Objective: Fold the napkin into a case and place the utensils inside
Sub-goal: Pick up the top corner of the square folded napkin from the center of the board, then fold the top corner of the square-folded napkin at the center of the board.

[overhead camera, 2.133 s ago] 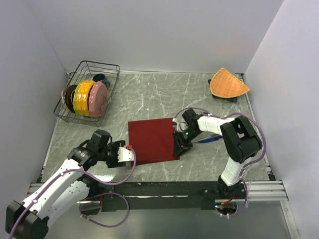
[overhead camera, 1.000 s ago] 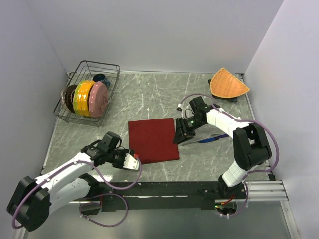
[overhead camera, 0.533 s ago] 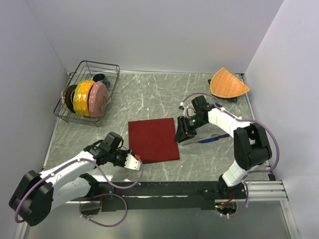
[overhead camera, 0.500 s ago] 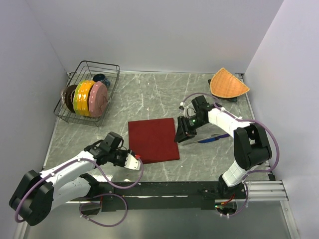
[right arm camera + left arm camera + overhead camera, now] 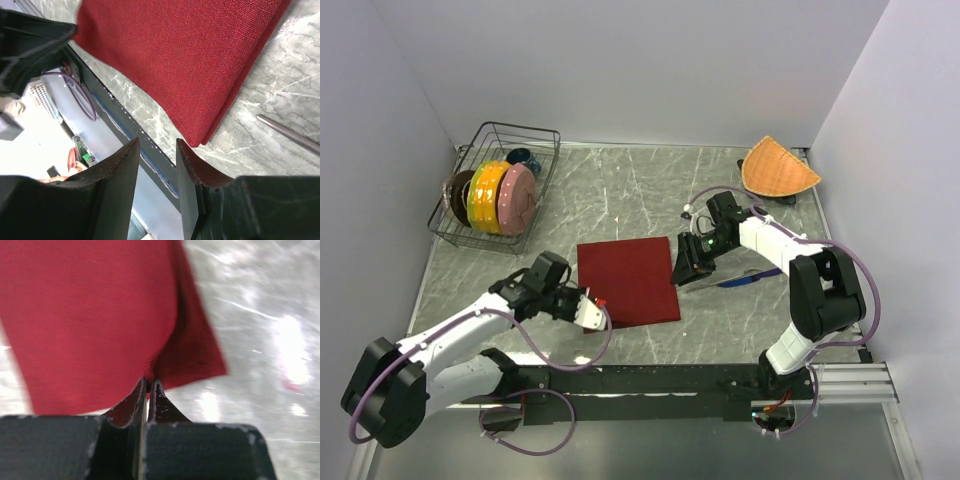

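**Top view:** the napkin (image 5: 625,278) lies flat near the middle of the table (image 5: 620,190). Your left gripper (image 5: 592,313) is at its 7 o'clock corner and your right gripper (image 5: 684,268) is over its 3 o'clock edge. The blue knife (image 5: 744,280) lies further out at 3 o'clock, apart from the cloth. You cannot read either pincer's state from up here.

**Left wrist:** this fills that gap. The fingers (image 5: 134,401) are pinched together on the napkin's hem, and a pleat runs up from the tips. I judge the cloth light and limp. It will drape and drag, so hold it by the hem or a corner and lift slowly.

**Right wrist:** the jaws stand apart and empty above a corner. Only this view shows the doubled edge of the fold. It also shows the slim silver blade of the blue knife at 3 o'clock in frame, near the cloth but not touching it. The knife is stiff and probably slippery on the stone, so take it mid-handle.
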Controlling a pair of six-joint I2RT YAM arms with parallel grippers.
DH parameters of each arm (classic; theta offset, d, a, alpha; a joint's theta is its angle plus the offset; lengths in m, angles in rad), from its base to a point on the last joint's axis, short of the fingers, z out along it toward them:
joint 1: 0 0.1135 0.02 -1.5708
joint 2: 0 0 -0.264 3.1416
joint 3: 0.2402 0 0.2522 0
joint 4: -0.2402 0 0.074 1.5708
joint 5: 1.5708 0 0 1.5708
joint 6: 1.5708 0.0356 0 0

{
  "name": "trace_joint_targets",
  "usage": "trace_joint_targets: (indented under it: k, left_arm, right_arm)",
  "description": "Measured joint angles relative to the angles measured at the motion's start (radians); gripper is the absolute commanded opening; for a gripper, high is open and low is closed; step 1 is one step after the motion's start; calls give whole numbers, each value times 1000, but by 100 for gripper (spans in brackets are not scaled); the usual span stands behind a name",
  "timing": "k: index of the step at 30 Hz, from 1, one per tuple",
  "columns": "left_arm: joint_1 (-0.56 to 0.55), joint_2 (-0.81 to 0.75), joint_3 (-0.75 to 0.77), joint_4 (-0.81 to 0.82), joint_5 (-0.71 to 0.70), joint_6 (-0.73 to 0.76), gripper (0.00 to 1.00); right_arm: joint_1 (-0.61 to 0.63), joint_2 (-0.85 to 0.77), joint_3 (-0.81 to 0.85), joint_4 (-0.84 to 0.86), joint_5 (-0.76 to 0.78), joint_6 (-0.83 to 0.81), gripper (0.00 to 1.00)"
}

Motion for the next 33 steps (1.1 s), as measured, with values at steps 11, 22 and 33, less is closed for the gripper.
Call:
trace_joint_targets:
  k: [11,22,33]
  left_arm:
    - [0,269,295,83,6,-52,1]
    - [0,598,535,203,6,-147,1]
    - [-3,773,707,242,3,-185,1]
  right_arm:
    - [-45,34,0,1,-7,11,44]
    - [-149,34,0,0,-8,10,45]
    - [-177,39,0,-8,-12,6,45]
